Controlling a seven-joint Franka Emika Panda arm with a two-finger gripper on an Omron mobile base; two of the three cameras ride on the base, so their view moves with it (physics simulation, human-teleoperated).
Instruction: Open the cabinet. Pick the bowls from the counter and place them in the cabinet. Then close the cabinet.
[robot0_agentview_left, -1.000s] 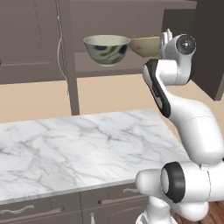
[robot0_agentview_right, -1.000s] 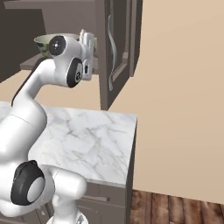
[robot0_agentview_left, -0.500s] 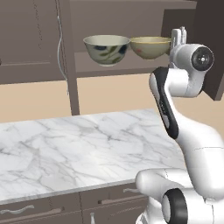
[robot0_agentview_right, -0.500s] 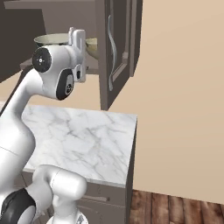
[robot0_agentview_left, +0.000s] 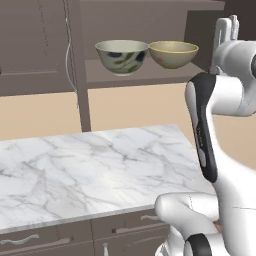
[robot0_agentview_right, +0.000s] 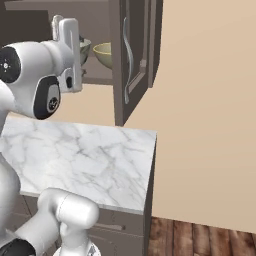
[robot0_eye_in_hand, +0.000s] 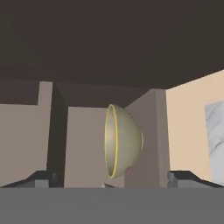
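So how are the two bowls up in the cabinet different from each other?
The grey-cream bowl has dark leaf marks outside; the mustard-yellow bowl is plain outside. The grey-cream bowl sits farther left on the cabinet shelf, the mustard-yellow bowl nearer the open gripper. Both are round, upright, similar in size and side by side.

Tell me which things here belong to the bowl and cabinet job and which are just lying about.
Job:
cabinet, doors open
grey bowl, on its shelf
yellow bowl, beside it
counter
end effector, open

Not the job:
drawers under the counter
plain cabinet to the left
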